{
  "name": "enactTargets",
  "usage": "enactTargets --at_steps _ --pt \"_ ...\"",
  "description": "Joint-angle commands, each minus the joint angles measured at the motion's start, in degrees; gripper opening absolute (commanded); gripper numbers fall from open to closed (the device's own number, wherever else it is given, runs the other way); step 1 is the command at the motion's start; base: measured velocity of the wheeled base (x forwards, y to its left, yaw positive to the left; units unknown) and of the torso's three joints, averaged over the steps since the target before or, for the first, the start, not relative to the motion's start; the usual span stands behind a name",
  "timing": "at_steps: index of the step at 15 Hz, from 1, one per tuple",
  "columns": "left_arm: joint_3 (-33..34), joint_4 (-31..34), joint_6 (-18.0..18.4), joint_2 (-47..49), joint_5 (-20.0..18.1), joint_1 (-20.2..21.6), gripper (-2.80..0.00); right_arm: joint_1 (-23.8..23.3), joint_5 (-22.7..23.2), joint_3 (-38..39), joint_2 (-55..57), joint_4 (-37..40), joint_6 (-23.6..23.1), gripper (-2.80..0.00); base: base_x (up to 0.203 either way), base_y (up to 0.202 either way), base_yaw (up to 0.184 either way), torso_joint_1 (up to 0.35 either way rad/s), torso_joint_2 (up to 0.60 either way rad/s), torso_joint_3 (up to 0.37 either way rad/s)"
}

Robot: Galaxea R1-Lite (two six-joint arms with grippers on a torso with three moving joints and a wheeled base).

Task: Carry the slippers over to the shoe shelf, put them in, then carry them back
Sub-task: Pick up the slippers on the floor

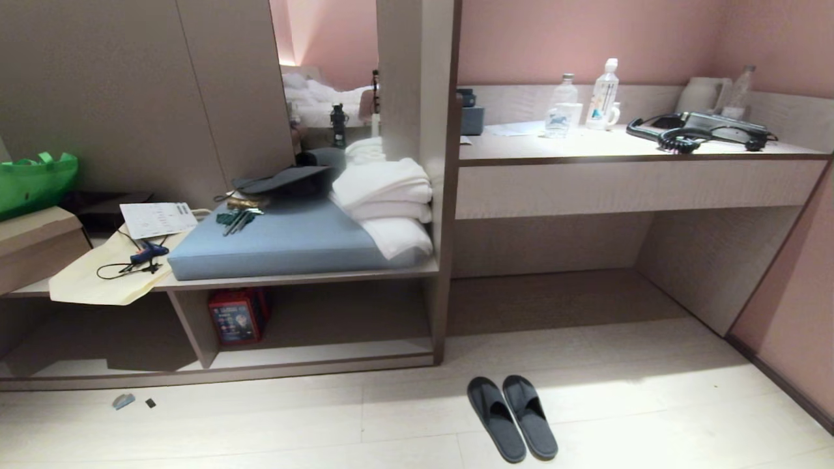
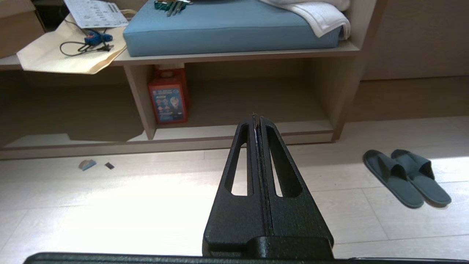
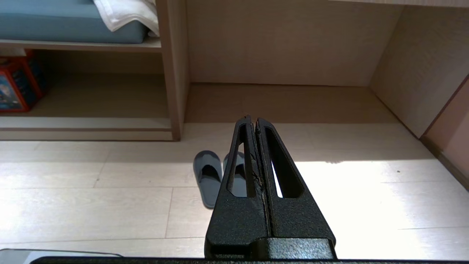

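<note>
With the shoe shelf (image 1: 313, 326) at the left, the left gripper (image 2: 257, 119) and right gripper (image 3: 253, 121) were pressed closed and empty, while the slippers (image 1: 513, 417) lay together on the floor, probably light, floppy, best pinched at the strap.

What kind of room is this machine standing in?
Most likely a hotel room. A pair of thin dark slippers lies on the floor, folded white towels sit on a blue cushion, and the desk holds water bottles and a hairdryer.
</note>
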Motion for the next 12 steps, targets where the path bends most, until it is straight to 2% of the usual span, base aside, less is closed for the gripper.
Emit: enactTargets --at_steps 1,12 --pt "0.0 -0.2 -0.1 0.0 0.0 0.0 -2.80 0.0 -0.1 0.0 0.0 0.0 0.0 -2.80 0.000 0.000 0.000 0.000 0.01 -0.032" --pt "0.0 -0.2 -0.5 0.0 0.0 0.0 -2.80 0.0 0.0 0.0 0.0 -0.1 -0.2 -2.80 0.000 0.000 0.000 0.003 0.00 -0.193"
